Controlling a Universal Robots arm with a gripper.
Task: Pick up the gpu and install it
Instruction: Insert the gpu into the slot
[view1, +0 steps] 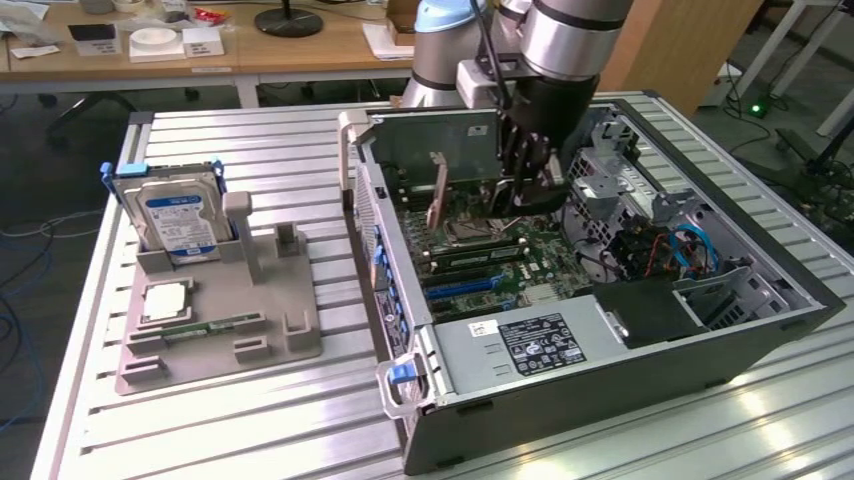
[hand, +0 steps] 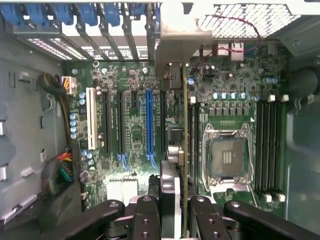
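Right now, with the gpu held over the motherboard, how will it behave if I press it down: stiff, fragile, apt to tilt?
The gpu is a thin board seen edge-on, so it is probably stiff lengthwise but fragile under side load. The gripper pinches it far from the metal bracket, so that end may tilt.

Holder (view1: 267, 340) with the hard drive (view1: 180, 220) in it sits on the surface (view1: 240, 420) at the exterior view's left, open case (view1: 601, 380) at its right. Inside the case, the gpu (hand: 171, 175) stands edge-on between the fingers (hand: 145, 220), over the motherboard (hand: 130, 130).
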